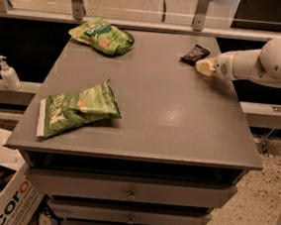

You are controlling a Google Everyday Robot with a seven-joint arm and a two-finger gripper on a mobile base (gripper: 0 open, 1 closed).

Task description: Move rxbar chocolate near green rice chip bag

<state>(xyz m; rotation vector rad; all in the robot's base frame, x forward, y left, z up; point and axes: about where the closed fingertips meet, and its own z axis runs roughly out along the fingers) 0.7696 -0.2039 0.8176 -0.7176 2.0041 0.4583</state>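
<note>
The rxbar chocolate (195, 53), a small flat dark bar, lies near the table's far right edge. The green rice chip bag (102, 35), puffy with orange-red pictures, lies at the far left of the table top. My gripper (203, 67) comes in from the right on a white arm and sits low over the table, just to the front right of the rxbar, close to it. I cannot tell if it touches the bar.
A longer, flatter green bag (76, 109) with a white end strip lies at the front left of the grey table (178, 133). A soap dispenser (7, 74) stands on a ledge to the left. A cardboard box (7, 203) sits on the floor at lower left.
</note>
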